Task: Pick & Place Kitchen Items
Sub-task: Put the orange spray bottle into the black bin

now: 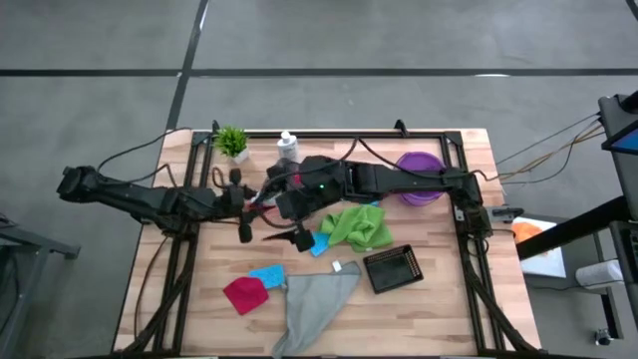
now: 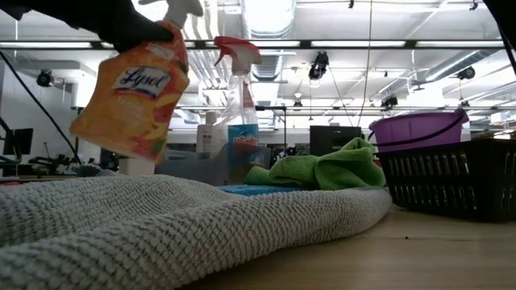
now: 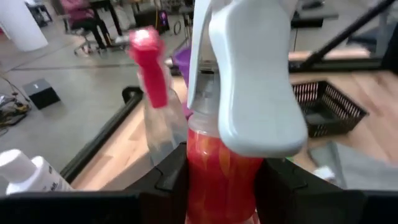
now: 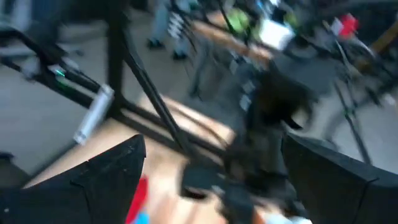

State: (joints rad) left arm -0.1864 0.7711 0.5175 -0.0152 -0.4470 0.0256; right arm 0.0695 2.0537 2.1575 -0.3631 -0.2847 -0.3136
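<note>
My left gripper (image 3: pixel 217 177) is shut on an orange-and-white spray bottle (image 2: pixel 133 89), which hangs tilted above the table just left of its middle. A pink-trigger spray bottle (image 2: pixel 238 105) stands upright just beside it, and a small white bottle (image 1: pixel 288 147) stands farther back. My right gripper (image 4: pixel 211 149) is open with nothing between its fingers, raised over the table's middle near the left gripper. A green cloth (image 1: pixel 357 225), a grey cloth (image 1: pixel 314 304), a magenta cloth (image 1: pixel 244 294) and blue sponges (image 1: pixel 266 273) lie on the wood. My left gripper pinches the orange bottle's upper body (image 3: pixel 219 163), just under the white trigger head (image 3: pixel 252 81), with one finger (image 3: pixel 168 177) on each side. The fingers come nearly level from the table's left side. The bottle is tilted in the hold; its bottom (image 2: pixel 113 141) appears clear of the table.
A black basket (image 1: pixel 392 269) sits near the front right and a purple bowl (image 1: pixel 419 165) at the far right. A green potted plant (image 1: pixel 232 142) stands at the far left corner. The two arms are close together over the table's middle.
</note>
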